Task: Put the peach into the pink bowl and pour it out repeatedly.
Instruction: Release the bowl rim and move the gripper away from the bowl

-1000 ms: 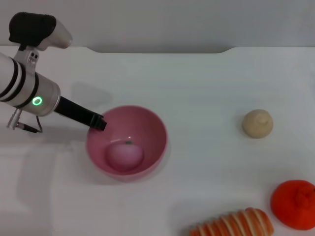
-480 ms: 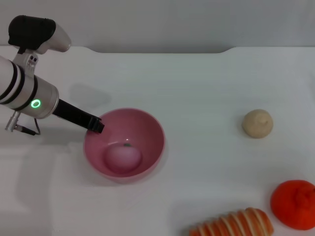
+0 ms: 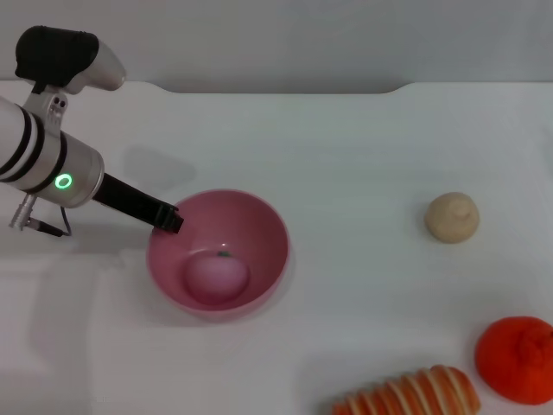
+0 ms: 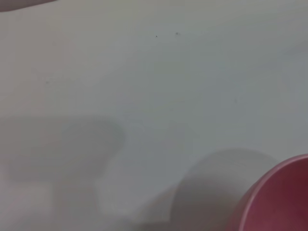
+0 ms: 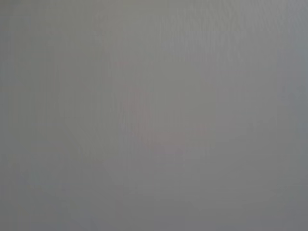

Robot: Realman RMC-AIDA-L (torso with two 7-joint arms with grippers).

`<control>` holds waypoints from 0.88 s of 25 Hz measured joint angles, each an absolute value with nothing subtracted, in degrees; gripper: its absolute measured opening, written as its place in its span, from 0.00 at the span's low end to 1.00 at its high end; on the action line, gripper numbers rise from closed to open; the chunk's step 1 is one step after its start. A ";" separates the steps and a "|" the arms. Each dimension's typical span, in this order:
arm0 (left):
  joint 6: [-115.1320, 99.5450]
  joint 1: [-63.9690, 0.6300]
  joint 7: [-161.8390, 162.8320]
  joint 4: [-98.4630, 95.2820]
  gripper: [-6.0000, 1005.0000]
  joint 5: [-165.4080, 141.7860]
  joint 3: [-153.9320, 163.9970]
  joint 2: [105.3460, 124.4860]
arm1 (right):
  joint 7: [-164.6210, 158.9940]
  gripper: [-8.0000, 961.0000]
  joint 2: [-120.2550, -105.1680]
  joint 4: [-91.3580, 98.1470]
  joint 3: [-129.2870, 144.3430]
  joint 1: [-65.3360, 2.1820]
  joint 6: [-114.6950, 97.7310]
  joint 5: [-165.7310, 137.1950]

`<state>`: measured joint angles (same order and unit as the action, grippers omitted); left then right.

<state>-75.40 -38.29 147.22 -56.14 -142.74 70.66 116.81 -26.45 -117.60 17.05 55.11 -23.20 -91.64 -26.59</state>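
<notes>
Peach (image 3: pixel 216 272) rests inside the pink bowl (image 3: pixel 263 225) — bowl dragged slightly toward the desk's left edge by left gripper (image 3: pixel 171 217), fingers pinching its rim; pouring seems next.

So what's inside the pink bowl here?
The peach lies at the bottom of the pink bowl, green stem mark showing. The left gripper is at the rim; its grip there is hidden. Nothing else shows inside.

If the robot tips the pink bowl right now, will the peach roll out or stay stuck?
Probably roll out. The peach is round and lies loose in the bowl, whose walls look smooth and glossy. The left gripper sits at the rim, so it may tip the bowl easily.
</notes>
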 joint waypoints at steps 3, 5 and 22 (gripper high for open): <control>-75.54 -38.41 146.91 -56.05 0.19 -142.74 70.66 116.80 | -26.45 0.53 -117.60 17.04 55.10 -23.27 -91.34 -26.59; -76.12 -38.59 146.21 -56.05 0.19 -142.74 70.93 116.83 | -26.45 0.53 -117.60 17.04 55.19 -23.37 -90.86 -26.59; -74.70 -38.44 145.90 -57.50 0.34 -142.55 71.13 117.27 | -26.45 0.53 -117.63 17.04 55.27 -23.23 -90.76 -26.58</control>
